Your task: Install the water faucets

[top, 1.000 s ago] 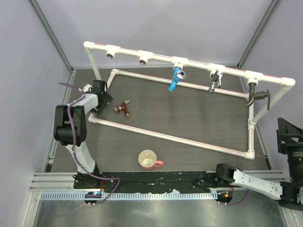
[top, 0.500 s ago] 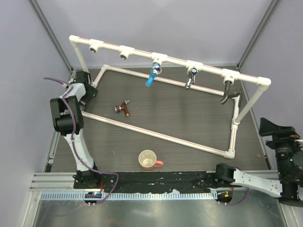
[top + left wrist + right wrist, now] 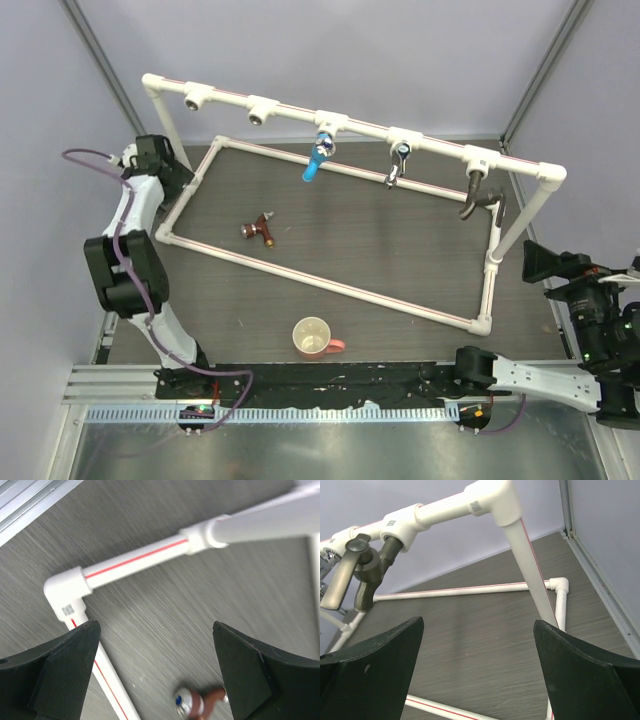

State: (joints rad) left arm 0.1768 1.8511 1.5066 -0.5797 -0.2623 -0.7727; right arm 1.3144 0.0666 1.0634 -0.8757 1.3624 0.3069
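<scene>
The copper-coloured faucet lies on the dark table inside the white pipe frame; it also shows at the bottom of the left wrist view. On the raised rail hang the blue faucet, the chrome faucet and the dark faucet. Two tee sockets at the rail's left end are empty. My left gripper is open and empty above the frame's left corner elbow. My right gripper is open and empty beside the frame's right post.
A cream cup with a pink handle stands near the table's front edge. Grey walls and metal rails close in the table on the left, back and right. The frame's upright post stands close before the right gripper.
The whole pipe frame has slid to the left. My left gripper has moved left and back, now off the frame's corner. My right gripper has moved in leftward toward the frame's right end.
</scene>
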